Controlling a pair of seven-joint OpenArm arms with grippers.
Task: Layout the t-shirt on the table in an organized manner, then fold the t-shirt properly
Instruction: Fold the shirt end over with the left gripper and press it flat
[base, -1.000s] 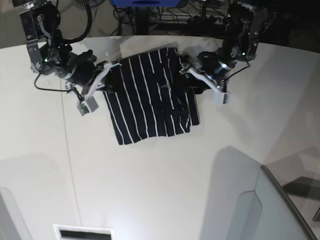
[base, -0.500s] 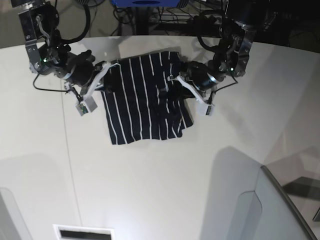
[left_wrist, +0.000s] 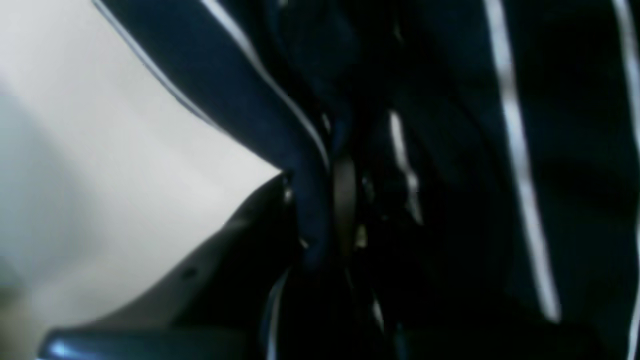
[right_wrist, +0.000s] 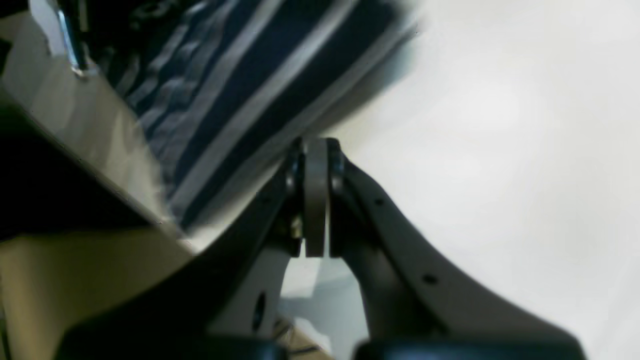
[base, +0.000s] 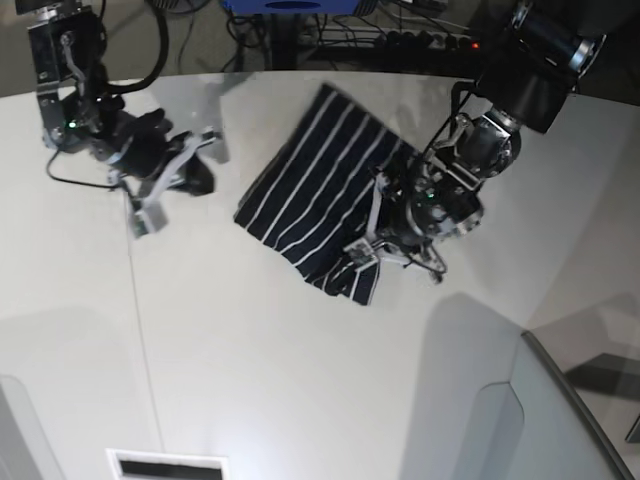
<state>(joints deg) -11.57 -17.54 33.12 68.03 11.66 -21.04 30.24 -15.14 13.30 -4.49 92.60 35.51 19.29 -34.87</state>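
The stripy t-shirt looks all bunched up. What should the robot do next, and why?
Probably lift and pull the t-shirt outward with the left gripper, which is shut on its bunched edge. The shirt lies skewed on the table, and the right gripper is shut, off the cloth.

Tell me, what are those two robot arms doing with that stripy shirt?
They are working on folding the t-shirt, which lies bunched and slanted on the white table, not flat. The left gripper is pinched shut on a fold of the shirt's cloth at its edge. The right gripper is shut too, but it holds nothing and sits off to the side of the shirt, above the table.
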